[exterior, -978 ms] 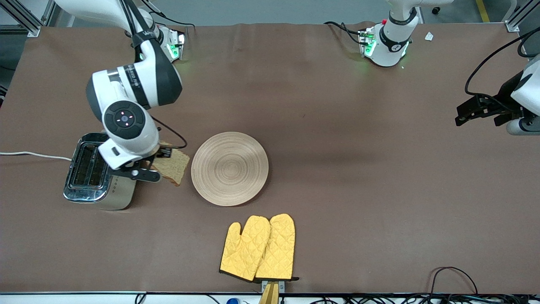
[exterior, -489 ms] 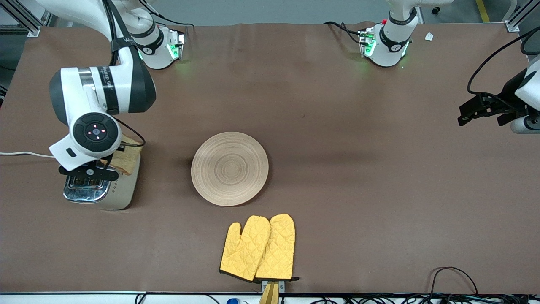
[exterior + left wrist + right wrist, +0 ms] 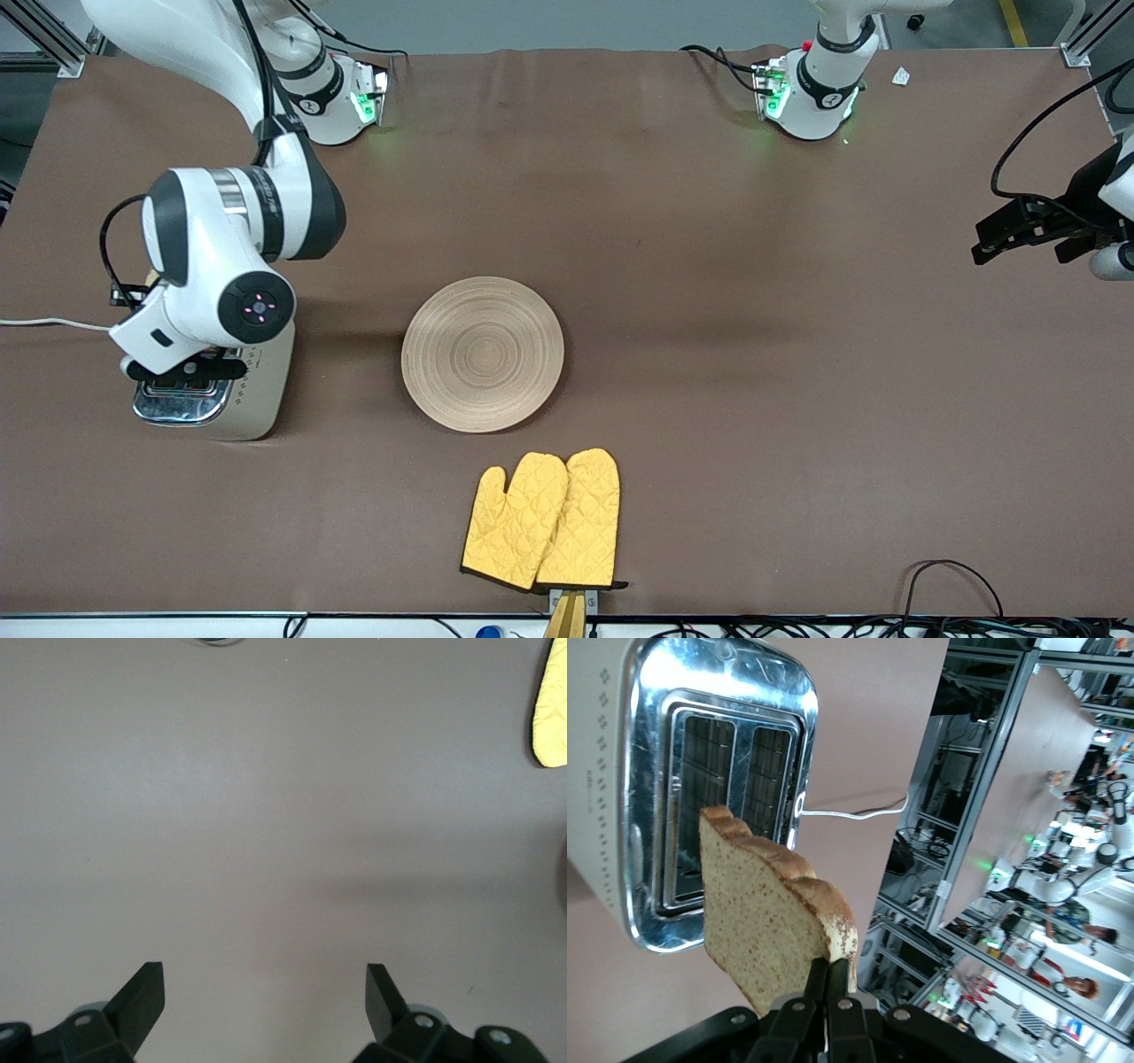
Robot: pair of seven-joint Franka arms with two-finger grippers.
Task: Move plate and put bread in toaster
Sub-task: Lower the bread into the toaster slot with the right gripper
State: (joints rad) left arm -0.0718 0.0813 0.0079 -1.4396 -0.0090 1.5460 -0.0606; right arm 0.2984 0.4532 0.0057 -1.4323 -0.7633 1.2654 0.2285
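The toaster stands toward the right arm's end of the table, with a chrome top and cream sides. My right gripper hangs over it and hides most of its top. In the right wrist view the right gripper is shut on one edge of the bread, a brown slice held on edge above the two slots of the toaster. The bread is hidden in the front view. The plate lies bare at mid-table. My left gripper waits over the left arm's end, open and empty.
Two yellow oven mitts lie nearer the front camera than the plate; a mitt's edge shows in the left wrist view. The toaster's white cord runs off the table's end.
My right gripper carried the bread from between toaster and plate to above the toaster slots and turned it on edge. The left gripper drifted slightly outward. The plate has not moved.
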